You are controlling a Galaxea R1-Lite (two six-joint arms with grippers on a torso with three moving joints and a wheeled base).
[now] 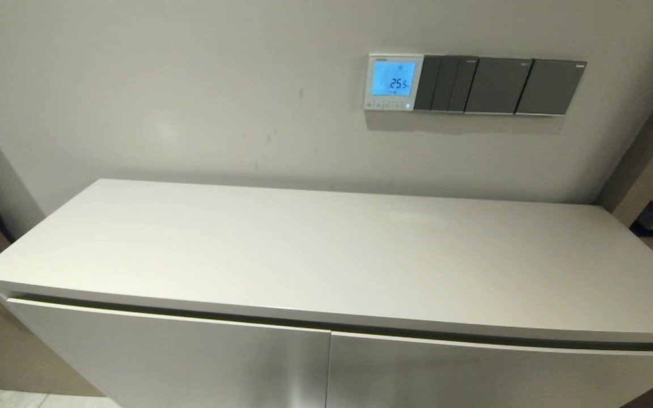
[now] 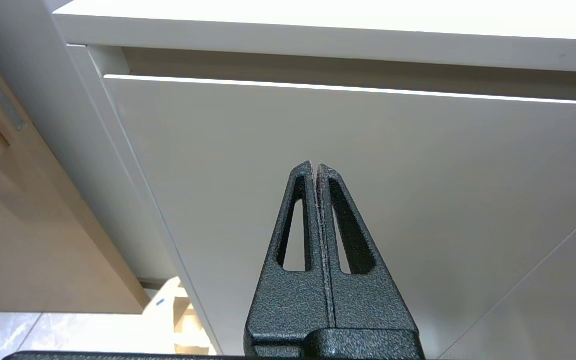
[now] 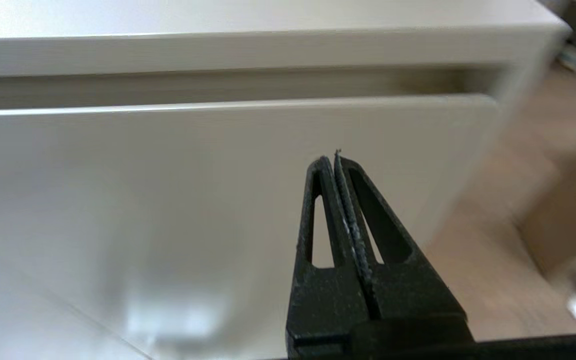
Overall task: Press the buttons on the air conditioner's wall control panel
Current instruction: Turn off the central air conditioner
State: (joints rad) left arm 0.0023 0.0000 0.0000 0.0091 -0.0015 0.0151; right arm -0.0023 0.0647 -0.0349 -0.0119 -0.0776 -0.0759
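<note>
White control panel (image 1: pixel 394 83) sits on the wall at about 1 o'clock from the middle of the head view, high above the desk (image 1: pixel 326 255). LCD lit blue, reads roughly 25.5. The buttons (image 1: pixel 389 105) run in a tiny row along its bottom edge; too small to count or tell apart, one at the right end seems faintly lit. Dark grey switch plates (image 1: pixel 502 86) butt against the panel's 3 o'clock side, touching it, so a stray poke that way hits the wrong thing.

Handling guess: rigid plastic fixed to the wall, nothing to lift or grip. Buttons likely short-travel, light-force; press straight in with a closed tip, one at a time. Small targets set close together, so aim matters more than force; pushing hard risks stressing the housing.

Neither arm shows in the head view. Left gripper (image 2: pixel 316 167) is low, facing the cabinet door (image 2: pixel 318 150) under the desk edge, jaws pressed together, holding nothing. Right gripper (image 3: pixel 332 159) likewise faces the cabinet front near its right end, jaws pressed together, empty. Both well apart from the panel; no press begun.
</note>
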